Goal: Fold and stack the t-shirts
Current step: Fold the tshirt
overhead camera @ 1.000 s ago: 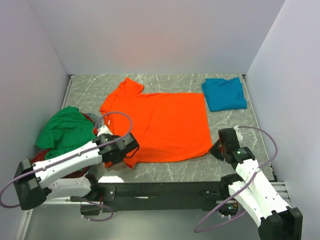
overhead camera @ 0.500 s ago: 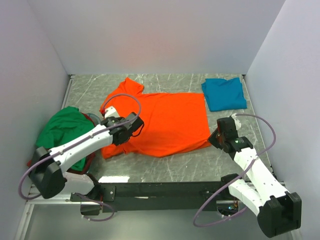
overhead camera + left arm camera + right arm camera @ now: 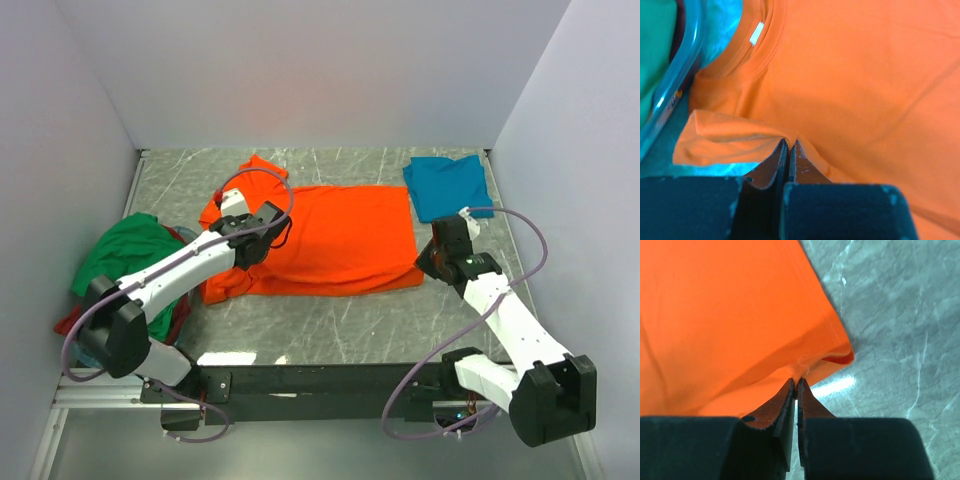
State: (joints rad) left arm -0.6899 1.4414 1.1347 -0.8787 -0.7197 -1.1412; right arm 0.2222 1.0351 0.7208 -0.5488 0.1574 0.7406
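Both left gripper [image 3: 788, 142] and right gripper [image 3: 795, 381] pinch orange t-shirt [image 3: 340, 235]; green t-shirt [image 3: 125, 255] mostly hides red t-shirt [image 3: 68, 322].

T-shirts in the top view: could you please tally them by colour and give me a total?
orange t-shirt: 1
teal blue t-shirt: 1
green t-shirt: 1
dark red t-shirt: 1 (mostly hidden under the green one)
Total: 4

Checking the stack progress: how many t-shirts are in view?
4: orange t-shirt spread centrally, teal t-shirt folded at far right, green t-shirt heaped at left, dark red t-shirt mostly buried beneath it. More could hide there.
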